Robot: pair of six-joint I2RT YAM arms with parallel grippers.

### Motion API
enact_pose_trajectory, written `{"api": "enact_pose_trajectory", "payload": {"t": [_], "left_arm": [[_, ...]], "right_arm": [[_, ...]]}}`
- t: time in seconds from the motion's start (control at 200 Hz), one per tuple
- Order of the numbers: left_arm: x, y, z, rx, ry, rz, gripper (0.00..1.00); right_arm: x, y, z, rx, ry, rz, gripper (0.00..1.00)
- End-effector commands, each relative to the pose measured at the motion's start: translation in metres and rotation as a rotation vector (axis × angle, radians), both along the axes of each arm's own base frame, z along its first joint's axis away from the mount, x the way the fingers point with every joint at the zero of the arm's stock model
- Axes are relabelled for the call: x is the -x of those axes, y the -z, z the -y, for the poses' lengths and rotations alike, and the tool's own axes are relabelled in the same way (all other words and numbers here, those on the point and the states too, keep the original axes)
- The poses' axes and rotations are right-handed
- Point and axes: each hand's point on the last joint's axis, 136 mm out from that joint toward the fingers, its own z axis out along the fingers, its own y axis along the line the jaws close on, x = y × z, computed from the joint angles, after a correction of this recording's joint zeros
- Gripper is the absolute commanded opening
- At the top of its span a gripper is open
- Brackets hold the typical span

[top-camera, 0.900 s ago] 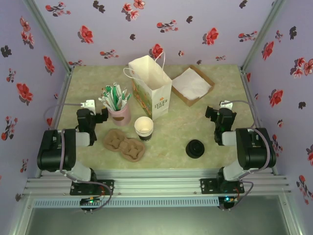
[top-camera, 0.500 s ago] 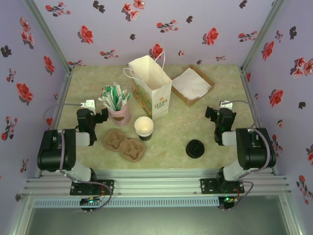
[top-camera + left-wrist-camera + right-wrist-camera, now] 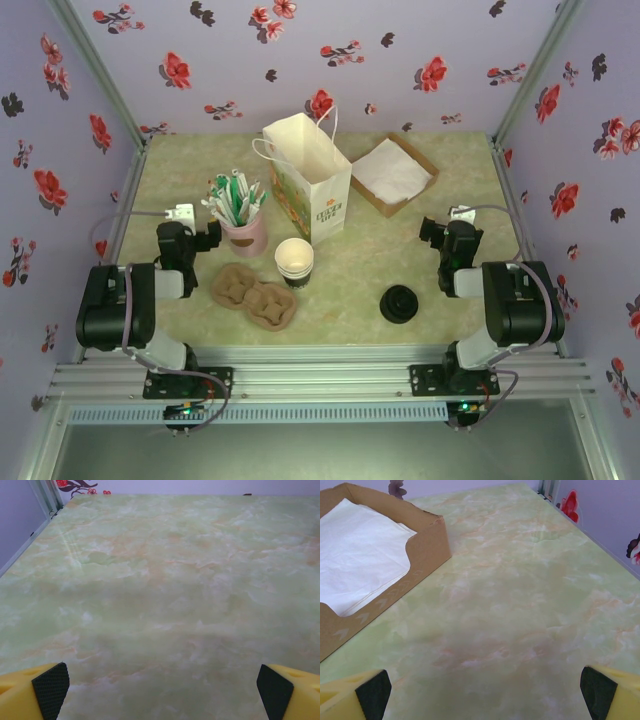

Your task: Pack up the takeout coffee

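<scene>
Unmoved since earlier frames | left hand [image 3: 162,690], right hand [image 3: 485,692]: wide open, empty | paper cup [image 3: 294,262] toward worktop [image 3: 350,275] near edge: likely light, crushable; grasp mid-wall gently | black lid [image 3: 399,303] apart: rim grasp

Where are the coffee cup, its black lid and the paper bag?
paper cup [image 3: 294,256], top external view, on its white open inside.
black lid [image 3: 399,303], top external view, on the middle of its top, lying apart from the cup.
paper bag [image 3: 322,200], top external view, on its printed front face.
</scene>
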Motion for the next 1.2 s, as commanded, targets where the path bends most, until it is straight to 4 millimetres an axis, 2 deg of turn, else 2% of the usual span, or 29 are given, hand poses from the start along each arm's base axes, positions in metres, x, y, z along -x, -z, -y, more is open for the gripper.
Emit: {"api": "enact_pose_trajectory", "payload": {"t": [0.0,0.365,0.43,0.52,0.59,0.62,0.67,0.84,1.05,1.195], "left_arm": [[-0.002,-0.007,-0.001,-0.025,-0.002,0.023,0.99],[-0.002,-0.007,-0.001,-0.027,-0.004,0.022,0.99],[0.0,-0.007,-0.005,-0.028,-0.03,0.028,0.99],[0.01,-0.018,-0.015,-0.031,-0.093,0.085,0.99],[0.017,-0.031,-0.022,-0.008,-0.139,0.142,0.99],[0.026,-0.026,-0.024,-0.01,-0.153,0.138,0.99],[0.033,-0.033,-0.029,-0.005,-0.183,0.166,0.99],[0.054,-0.056,-0.042,0.008,-0.271,0.245,0.99],[0.08,-0.098,-0.053,0.019,-0.341,0.292,0.99],[0.105,-0.131,-0.053,0.084,-0.362,0.309,0.99]], "right_arm": [[-0.005,-0.007,0.001,0.002,-0.005,0.02,0.99],[-0.005,-0.007,0.0,0.001,-0.006,0.019,0.99],[-0.005,-0.008,0.0,0.002,-0.008,0.023,0.99],[-0.007,-0.014,-0.006,0.007,-0.043,0.004,0.99],[-0.006,-0.024,-0.008,0.019,-0.045,-0.017,0.99],[-0.006,-0.027,-0.009,0.022,-0.042,-0.016,0.99],[-0.002,-0.036,-0.007,0.03,-0.031,0.008,0.99],[0.017,-0.073,-0.003,0.028,0.004,0.07,0.99],[0.049,-0.128,0.0,-0.098,0.063,0.151,0.99],[0.074,-0.161,-0.002,-0.202,0.082,0.135,0.99]]}}
